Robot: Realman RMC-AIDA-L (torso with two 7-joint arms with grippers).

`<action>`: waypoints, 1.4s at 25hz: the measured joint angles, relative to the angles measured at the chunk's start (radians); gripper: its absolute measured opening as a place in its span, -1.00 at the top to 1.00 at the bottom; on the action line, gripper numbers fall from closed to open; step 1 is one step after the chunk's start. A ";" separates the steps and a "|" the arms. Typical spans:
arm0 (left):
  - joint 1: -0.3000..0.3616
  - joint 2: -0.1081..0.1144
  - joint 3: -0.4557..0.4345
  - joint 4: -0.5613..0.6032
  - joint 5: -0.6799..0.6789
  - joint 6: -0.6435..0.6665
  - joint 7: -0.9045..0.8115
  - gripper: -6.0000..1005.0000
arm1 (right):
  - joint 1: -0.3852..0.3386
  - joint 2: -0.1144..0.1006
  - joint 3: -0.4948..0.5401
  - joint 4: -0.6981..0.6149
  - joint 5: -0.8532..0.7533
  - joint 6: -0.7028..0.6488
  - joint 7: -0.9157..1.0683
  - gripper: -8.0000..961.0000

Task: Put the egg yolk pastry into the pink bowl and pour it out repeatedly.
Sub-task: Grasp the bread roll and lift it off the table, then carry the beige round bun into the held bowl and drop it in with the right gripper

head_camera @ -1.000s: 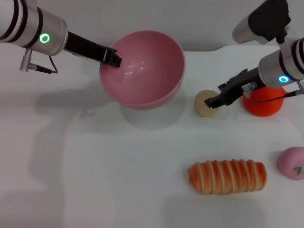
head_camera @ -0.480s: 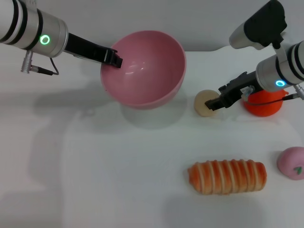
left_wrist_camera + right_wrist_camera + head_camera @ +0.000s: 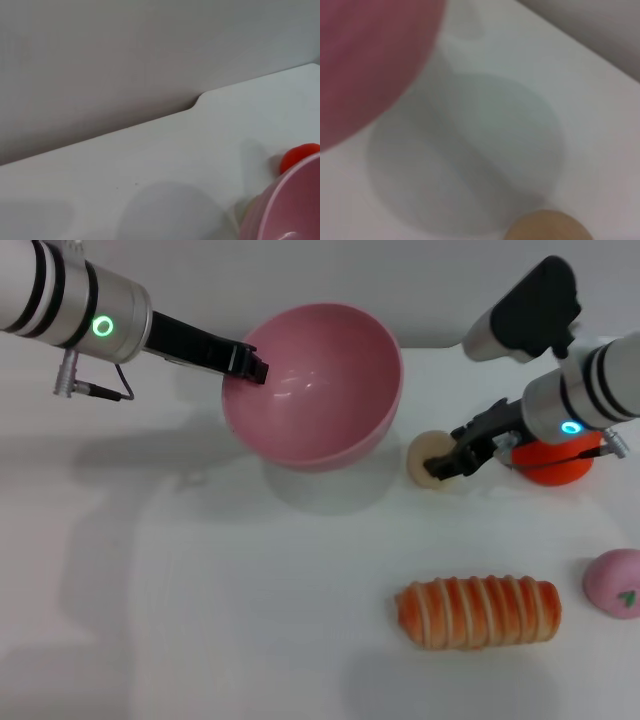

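Note:
The pink bowl (image 3: 312,385) hangs tilted above the table with its shadow beneath it. My left gripper (image 3: 250,362) is shut on the bowl's left rim. The bowl is empty. Its edge also shows in the left wrist view (image 3: 285,205) and in the right wrist view (image 3: 365,60). The egg yolk pastry (image 3: 426,454), a small beige ball, is just right of the bowl. My right gripper (image 3: 449,462) is still part open at the pastry's right side. The right wrist view shows the pastry's top (image 3: 547,227).
An orange round object (image 3: 558,464) sits behind my right gripper and also shows in the left wrist view (image 3: 299,156). A striped bread roll (image 3: 478,612) lies at the front right. A pink bun with a green mark (image 3: 614,582) is at the right edge.
The bowl and my left gripper have shifted a little to the right. My right gripper has come down a little at the pastry.

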 joint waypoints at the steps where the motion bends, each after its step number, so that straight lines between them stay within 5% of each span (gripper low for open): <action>1: 0.001 0.000 0.003 0.001 -0.001 -0.001 0.000 0.90 | 0.002 0.000 -0.016 0.005 0.007 0.002 -0.004 -0.31; 6: 0.002 0.001 0.009 0.003 -0.002 -0.005 -0.001 0.90 | 0.003 0.000 -0.064 0.010 0.011 0.004 -0.024 -0.28; 11: 0.002 0.001 0.015 0.000 -0.002 -0.012 0.001 0.90 | -0.004 0.000 -0.071 0.000 0.012 0.003 -0.029 0.06; 23: 0.007 0.002 0.021 0.004 -0.002 -0.006 0.000 0.90 | -0.046 -0.003 -0.064 -0.079 0.055 -0.007 -0.027 0.28; 29: 0.007 0.002 0.041 0.001 -0.003 -0.002 -0.001 0.90 | -0.137 -0.003 -0.059 -0.291 0.069 -0.008 0.003 0.39; 35: 0.007 0.001 0.057 -0.002 -0.003 0.008 -0.001 0.90 | -0.275 0.002 -0.037 -0.675 0.124 -0.008 0.082 0.44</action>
